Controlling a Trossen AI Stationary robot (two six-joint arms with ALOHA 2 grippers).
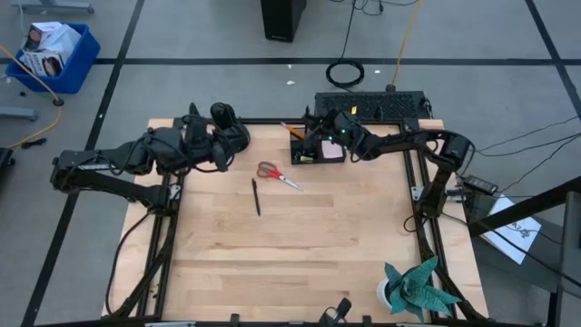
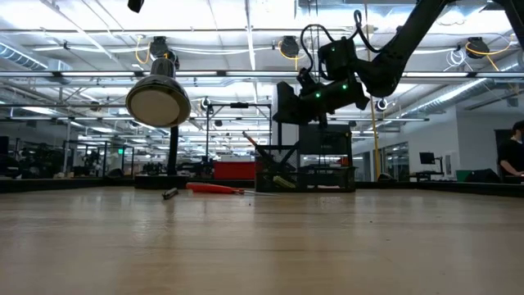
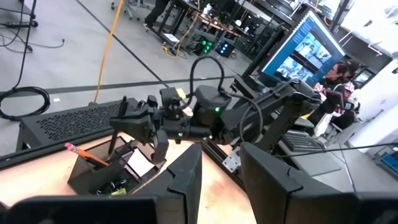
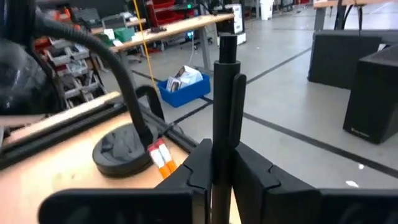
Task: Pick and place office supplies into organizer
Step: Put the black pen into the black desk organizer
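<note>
Right gripper (image 1: 320,130) over organizer (image 1: 317,151) at table's far edge, fingers clamped on black pen (image 4: 224,99) held upright. Organizer holding orange pencil (image 1: 292,129) leaning out of tall compartment, pink sticky pad (image 1: 332,151) in low tray. Scissors (image 1: 276,174) and second pen (image 1: 256,196) lying on table (image 1: 300,245) nearby. Left gripper (image 1: 238,145) hovering near far-left edge, fingers apart, holding nothing.
</note>
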